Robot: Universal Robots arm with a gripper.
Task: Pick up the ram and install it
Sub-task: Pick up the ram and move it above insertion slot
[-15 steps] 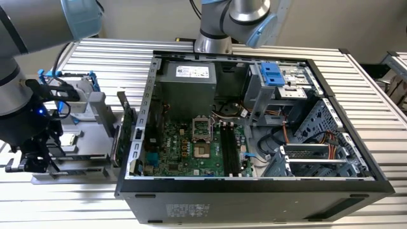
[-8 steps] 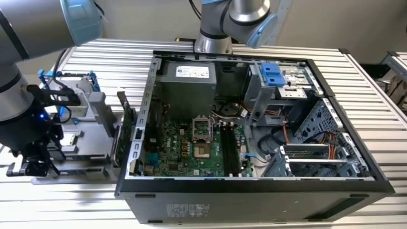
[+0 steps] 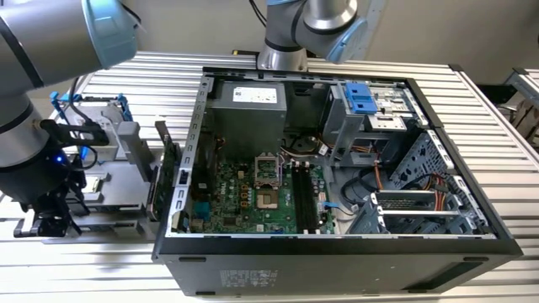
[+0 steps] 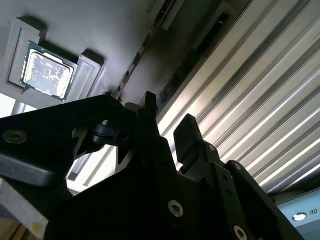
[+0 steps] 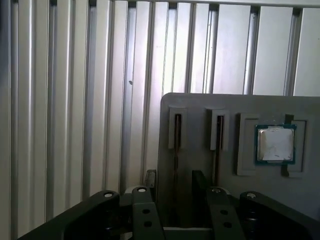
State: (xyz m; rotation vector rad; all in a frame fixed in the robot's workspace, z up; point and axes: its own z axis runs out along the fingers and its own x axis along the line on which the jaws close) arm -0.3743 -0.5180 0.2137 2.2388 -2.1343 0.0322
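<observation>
Green motherboard (image 3: 244, 202), blue drive bracket (image 3: 360, 98), black gripper (image 5: 172, 196), grey ribbed table (image 5: 75, 100) (the chip (image 5: 274, 144) has a silver top).

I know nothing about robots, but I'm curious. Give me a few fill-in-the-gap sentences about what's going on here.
1. In the first wrist view, the grey tray shows ___ narrow slots beside the processor chip.
2. The pincer hangs over that tray with its jaws ___.
3. In the exterior view, the computer case lies to the ___ of the tray.

Missing words: two; open; right.
</observation>
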